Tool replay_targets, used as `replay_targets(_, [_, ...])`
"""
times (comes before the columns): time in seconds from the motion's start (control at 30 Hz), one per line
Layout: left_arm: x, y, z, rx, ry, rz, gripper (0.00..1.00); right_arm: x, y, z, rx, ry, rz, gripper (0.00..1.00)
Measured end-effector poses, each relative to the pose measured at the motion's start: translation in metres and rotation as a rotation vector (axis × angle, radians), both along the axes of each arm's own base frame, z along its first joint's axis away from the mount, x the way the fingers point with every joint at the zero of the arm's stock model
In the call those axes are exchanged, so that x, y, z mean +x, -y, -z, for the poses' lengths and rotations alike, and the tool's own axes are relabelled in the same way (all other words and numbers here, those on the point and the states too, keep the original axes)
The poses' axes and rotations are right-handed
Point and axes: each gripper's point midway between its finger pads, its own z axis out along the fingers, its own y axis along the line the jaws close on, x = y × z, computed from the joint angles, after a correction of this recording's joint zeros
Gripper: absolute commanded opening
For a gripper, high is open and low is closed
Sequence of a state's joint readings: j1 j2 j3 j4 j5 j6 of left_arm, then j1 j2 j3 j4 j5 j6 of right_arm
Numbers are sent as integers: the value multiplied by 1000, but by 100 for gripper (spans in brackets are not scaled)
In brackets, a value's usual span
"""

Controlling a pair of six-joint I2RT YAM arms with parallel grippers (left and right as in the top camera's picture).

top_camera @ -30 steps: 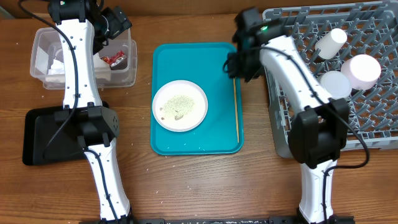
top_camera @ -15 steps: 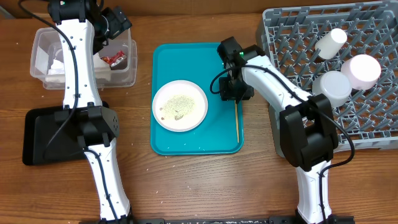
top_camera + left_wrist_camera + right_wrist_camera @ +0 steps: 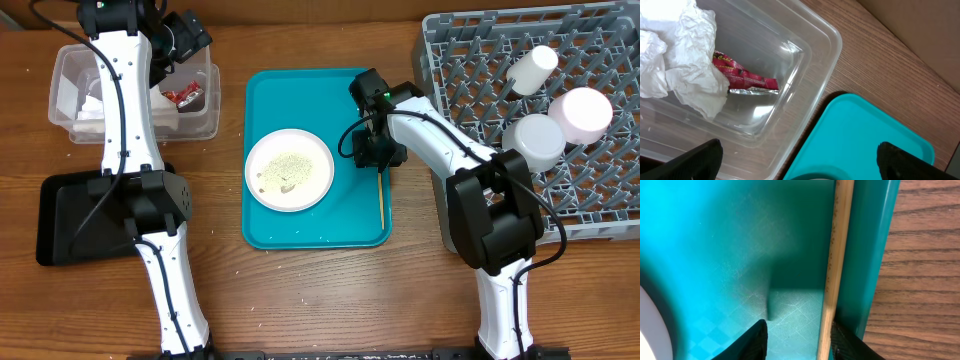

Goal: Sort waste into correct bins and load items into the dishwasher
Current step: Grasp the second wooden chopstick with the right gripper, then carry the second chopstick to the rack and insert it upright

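Large square grey plastic dish rack [image 3: 470, 60] stands on the bench to the right of the right tool [image 3: 797, 341]. The teal serving tray [image 3: 300, 95] lies beneath that tool, with the white round plate [image 3: 290, 170], rice-strewn, to the tool's left.

Step in hand, by my reading: loading the thin wooden chopsticks [image 3: 836, 255]. The right tool is released and straddles them by the tray's right wall. Next move: clench, then lift level.

The left tool [image 3: 795, 157] is released and empty, above the clear rectangular plastic tub [image 3: 826, 52].

Unclear whether one stick or two — fingertips cut off.
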State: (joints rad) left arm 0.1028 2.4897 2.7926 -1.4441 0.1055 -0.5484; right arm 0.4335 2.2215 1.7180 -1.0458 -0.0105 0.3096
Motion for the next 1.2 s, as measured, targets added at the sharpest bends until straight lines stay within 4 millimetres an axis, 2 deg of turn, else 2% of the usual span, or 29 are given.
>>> replay_targets(0.17, [0, 0, 0, 0, 0, 0, 100, 1, -3, 6, 14, 9, -3, 40])
replay_targets(0.3, [0, 0, 0, 0, 0, 0, 100, -1, 1, 8, 0, 13, -12, 16])
replay_targets(0.4, [0, 0, 0, 0, 0, 0, 100, -1, 4, 9, -13, 15, -7, 5])
replay_targets(0.57, [0, 0, 0, 0, 0, 0, 100, -5, 7, 7, -23, -6, -6, 4])
replay_targets(0.7, [0, 0, 0, 0, 0, 0, 100, -8, 10, -3, -44, -51, -5, 4])
replay_targets(0.73, [0, 0, 0, 0, 0, 0, 100, -2, 8, -11, -39, -41, -7, 4])
replay_targets(0.87, [0, 0, 0, 0, 0, 0, 100, 39, 7, -64, -21, 84, -7, 4])
replay_targets(0.93, [0, 0, 0, 0, 0, 0, 100, 68, 18, -108, -21, 203, 14, 4])
replay_targets(0.97, [0, 0, 0, 0, 0, 0, 100, 78, 23, -123, -21, 245, 22, 4])
replay_targets(1.07, [0, 0, 0, 0, 0, 0, 100, 111, 59, -172, -33, 389, 54, 4])
replay_targets(1.13, [0, 0, 0, 0, 0, 0, 100, 121, 87, -185, -58, 427, 63, 4])
replay_targets(1.2, [0, 0, 0, 0, 0, 0, 100, 126, 120, -188, -96, 433, 62, 4])
